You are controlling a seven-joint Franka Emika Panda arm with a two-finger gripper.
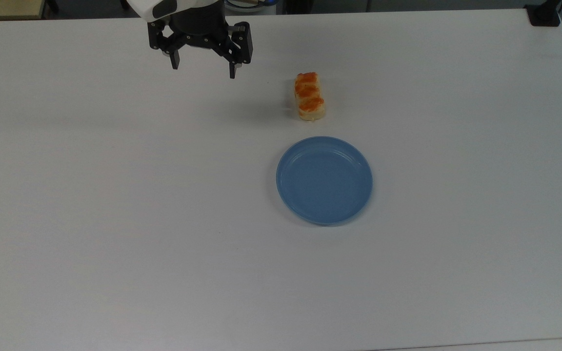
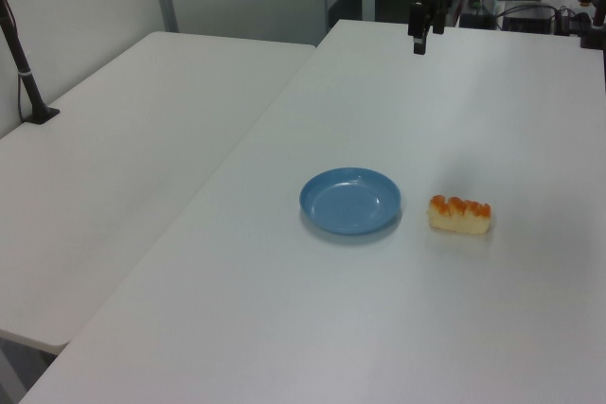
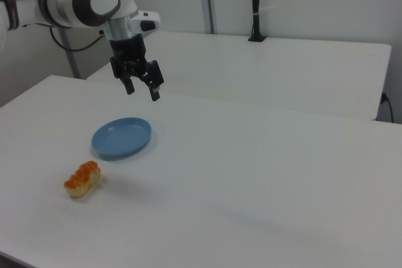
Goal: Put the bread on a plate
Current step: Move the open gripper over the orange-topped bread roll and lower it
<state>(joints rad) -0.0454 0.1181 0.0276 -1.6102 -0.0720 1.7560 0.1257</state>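
On the white worktop (image 1: pixel 115 219), the bread (image 1: pixel 310 96) lies flat with its glazed bumps up, just beside the blue plate (image 1: pixel 324 180) but not touching it, its long sides free for a grasp. The plate sits empty, so the transfer looks not yet begun. Well apart, the pincer (image 1: pixel 203 70) hangs above the surface, fingers spread and holding nothing, likely ready to approach.
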